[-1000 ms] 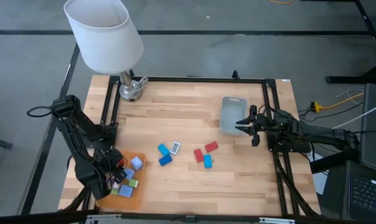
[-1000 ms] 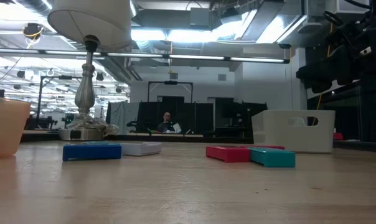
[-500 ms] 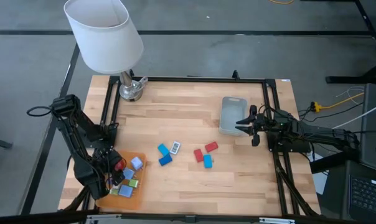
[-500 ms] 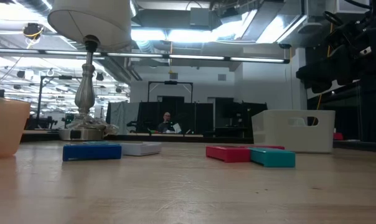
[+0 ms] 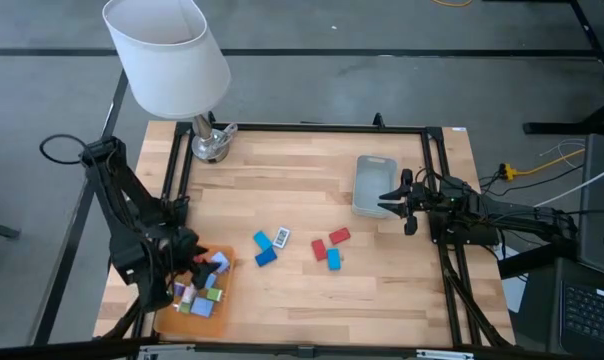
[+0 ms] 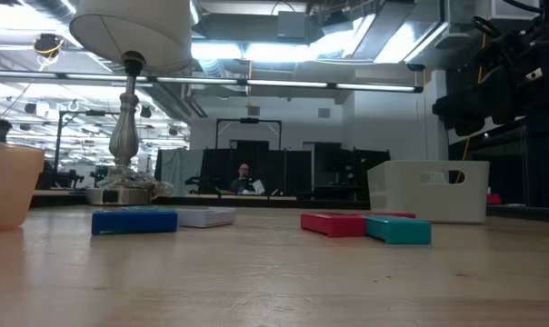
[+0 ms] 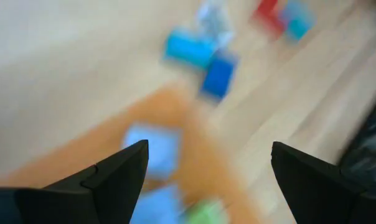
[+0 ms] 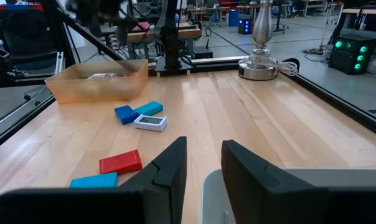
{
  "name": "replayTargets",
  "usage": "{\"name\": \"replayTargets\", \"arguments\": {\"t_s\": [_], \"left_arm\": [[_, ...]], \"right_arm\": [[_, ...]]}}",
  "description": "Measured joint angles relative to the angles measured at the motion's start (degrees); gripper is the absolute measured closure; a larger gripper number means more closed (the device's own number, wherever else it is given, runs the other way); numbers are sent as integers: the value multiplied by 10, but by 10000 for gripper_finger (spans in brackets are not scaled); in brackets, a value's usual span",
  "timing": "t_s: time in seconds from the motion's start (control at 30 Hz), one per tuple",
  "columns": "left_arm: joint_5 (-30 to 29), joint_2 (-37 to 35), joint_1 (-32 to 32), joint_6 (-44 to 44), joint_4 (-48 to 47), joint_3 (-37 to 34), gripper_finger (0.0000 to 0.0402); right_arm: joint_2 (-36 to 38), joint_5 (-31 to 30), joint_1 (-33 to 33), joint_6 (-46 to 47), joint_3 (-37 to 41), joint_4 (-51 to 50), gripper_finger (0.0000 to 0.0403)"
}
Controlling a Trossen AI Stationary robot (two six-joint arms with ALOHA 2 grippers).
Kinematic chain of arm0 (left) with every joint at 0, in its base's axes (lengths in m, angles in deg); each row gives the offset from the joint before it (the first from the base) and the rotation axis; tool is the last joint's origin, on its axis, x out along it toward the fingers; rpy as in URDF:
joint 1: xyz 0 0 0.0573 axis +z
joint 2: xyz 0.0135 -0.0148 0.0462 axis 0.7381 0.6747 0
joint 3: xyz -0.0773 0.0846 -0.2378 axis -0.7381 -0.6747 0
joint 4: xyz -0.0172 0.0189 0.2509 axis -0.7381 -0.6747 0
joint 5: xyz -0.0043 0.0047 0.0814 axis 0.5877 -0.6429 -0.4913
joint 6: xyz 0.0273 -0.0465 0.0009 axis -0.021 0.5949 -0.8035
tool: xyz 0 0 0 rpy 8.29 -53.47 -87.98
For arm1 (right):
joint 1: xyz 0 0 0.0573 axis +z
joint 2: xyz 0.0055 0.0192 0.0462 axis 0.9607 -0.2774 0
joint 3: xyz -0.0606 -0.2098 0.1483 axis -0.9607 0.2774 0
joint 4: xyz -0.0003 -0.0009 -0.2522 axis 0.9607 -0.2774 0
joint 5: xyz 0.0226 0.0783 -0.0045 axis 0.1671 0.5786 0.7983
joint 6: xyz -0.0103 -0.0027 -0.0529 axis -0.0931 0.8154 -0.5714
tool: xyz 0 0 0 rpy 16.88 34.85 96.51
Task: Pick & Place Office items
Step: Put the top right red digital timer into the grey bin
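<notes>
My left gripper (image 5: pixel 200 268) hangs open over the far end of the flat orange tray (image 5: pixel 218 318), touching nothing; its wrist view shows wide-apart fingers (image 7: pixel 119 171) above the tray (image 7: pixel 82 155). Several office items (image 5: pixel 202 296) lie in the tray. More lie flat on the table's middle: two blue pieces (image 5: pixel 264 249), a pale one (image 5: pixel 282 237), two red ones (image 5: pixel 329 243) and a light blue one (image 5: pixel 333 259). My right gripper (image 5: pixel 386 201) waits part open at the right, beside the grey-blue bin (image 5: pixel 372 185).
A lamp with a white shade (image 5: pixel 167 55) stands on its metal foot (image 5: pixel 210 143) at the far left corner. A black frame rail (image 5: pixel 302 127) borders the table. Bare wood lies along the near edge and between the lamp and the bin.
My left gripper has risen out of the tray and drawn a little toward the table's middle, its wrist turning on the way. The pieces on the table and my right arm have kept still.
</notes>
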Motion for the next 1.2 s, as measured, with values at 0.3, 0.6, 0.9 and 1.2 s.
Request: {"name": "replayTargets", "arguments": {"t_s": [0.3,0.6,0.9,1.2], "left_arm": [[-148,-14,109,-148,6,86,71],[-200,-14,189,-275,70,124,71],[-200,-14,217,-298,73,129,71],[-204,-14,256,-302,75,130,71]], "right_arm": [[0,0,0,0,0,0,302],[0,0,0,0,0,0,302],[0,0,0,0,0,0,302],[0,0,0,0,0,0,302]]}}
